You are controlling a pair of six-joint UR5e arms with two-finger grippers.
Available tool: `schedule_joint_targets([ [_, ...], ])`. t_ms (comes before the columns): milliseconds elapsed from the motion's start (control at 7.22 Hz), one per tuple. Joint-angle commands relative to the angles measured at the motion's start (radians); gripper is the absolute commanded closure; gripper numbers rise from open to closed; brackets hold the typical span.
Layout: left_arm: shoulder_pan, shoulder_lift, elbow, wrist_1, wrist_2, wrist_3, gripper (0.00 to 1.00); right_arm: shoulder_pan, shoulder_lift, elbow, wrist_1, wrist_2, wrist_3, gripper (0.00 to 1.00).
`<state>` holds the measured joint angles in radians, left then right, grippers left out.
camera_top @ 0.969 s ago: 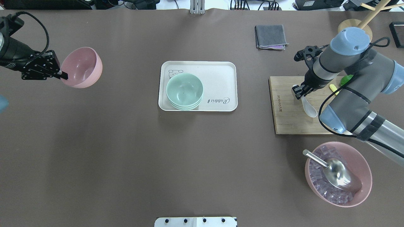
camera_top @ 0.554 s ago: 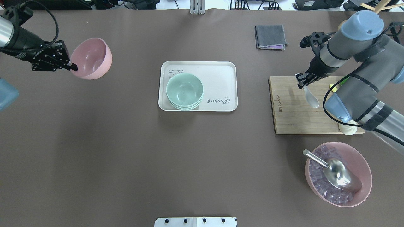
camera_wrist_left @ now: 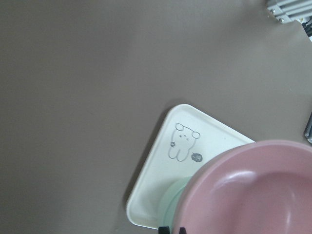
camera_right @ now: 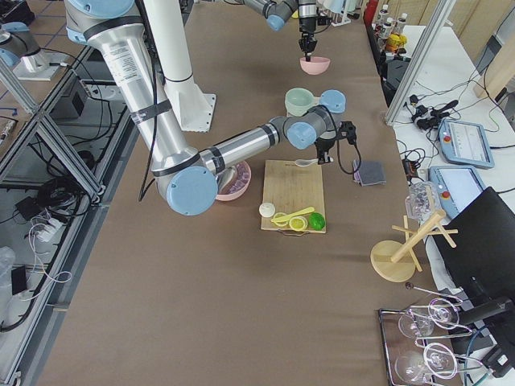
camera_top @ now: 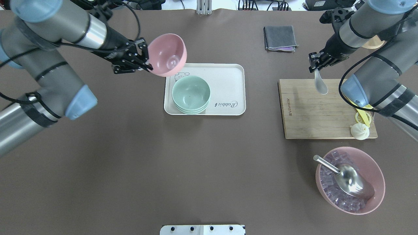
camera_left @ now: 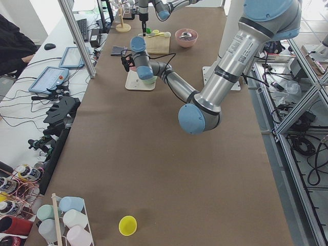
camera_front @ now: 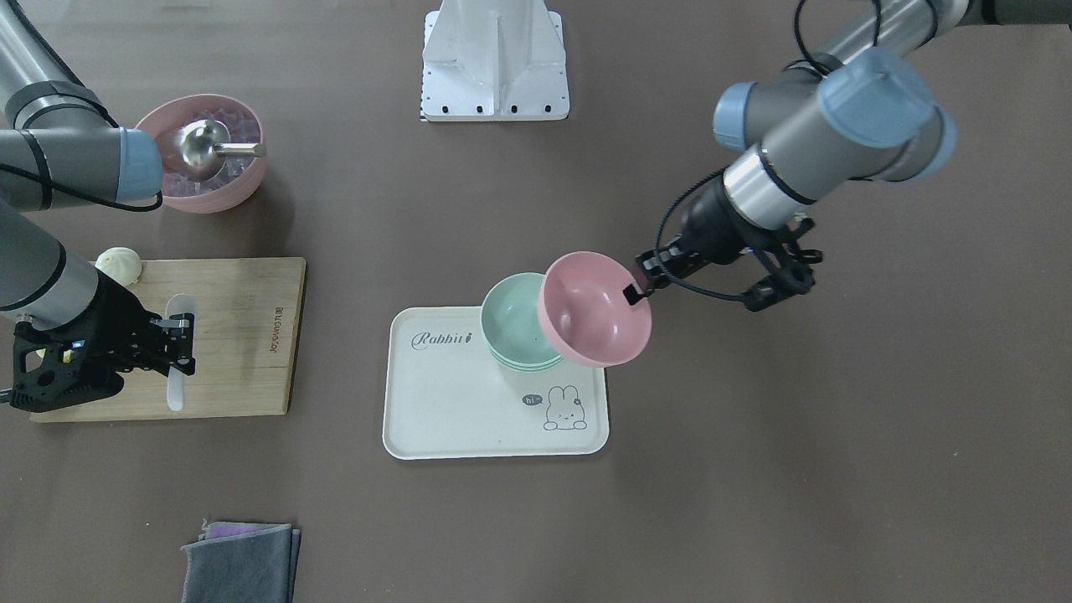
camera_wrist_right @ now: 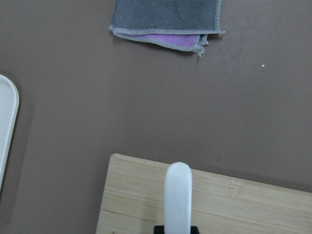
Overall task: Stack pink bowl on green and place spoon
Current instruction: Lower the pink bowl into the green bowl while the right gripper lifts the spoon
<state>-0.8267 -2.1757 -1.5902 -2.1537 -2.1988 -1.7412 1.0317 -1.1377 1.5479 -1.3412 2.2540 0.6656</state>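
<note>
My left gripper [camera_top: 147, 66] is shut on the rim of the pink bowl [camera_top: 168, 54] and holds it tilted in the air over the far left corner of the white tray [camera_top: 228, 81]. A stack of green bowls [camera_top: 191, 94] stands on the tray's left half. In the front-facing view the pink bowl [camera_front: 595, 310] overlaps the green bowls [camera_front: 512, 331]. It also fills the lower right corner of the left wrist view [camera_wrist_left: 253, 190]. My right gripper [camera_top: 315, 67] is shut on the handle of the white spoon [camera_top: 321, 84], which hangs above the wooden board [camera_top: 310, 111].
A white bun [camera_top: 359, 131] and a yellow utensil [camera_top: 362, 115] lie at the board's right edge. A pink bowl of ice with a metal scoop [camera_top: 349, 179] stands at the near right. A folded grey cloth [camera_top: 280, 38] lies behind the board.
My left arm has carried the pink bowl to the right, from the table's far left to the tray's corner. My right gripper has moved the spoon toward the board's far edge.
</note>
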Motion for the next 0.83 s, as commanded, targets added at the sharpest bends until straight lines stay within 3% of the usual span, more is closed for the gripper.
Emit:
schedule_joint_targets([
  [0, 0.132, -0.032, 0.032, -0.009, 0.161, -0.050, 1.00, 0.002, 0.015, -0.005, 0.001, -0.004, 0.031, 1.00],
  [692, 0.138, -0.018, 0.035, -0.012, 0.151, -0.032, 1.00, 0.001, 0.024, -0.014, 0.004, -0.001, 0.034, 1.00],
])
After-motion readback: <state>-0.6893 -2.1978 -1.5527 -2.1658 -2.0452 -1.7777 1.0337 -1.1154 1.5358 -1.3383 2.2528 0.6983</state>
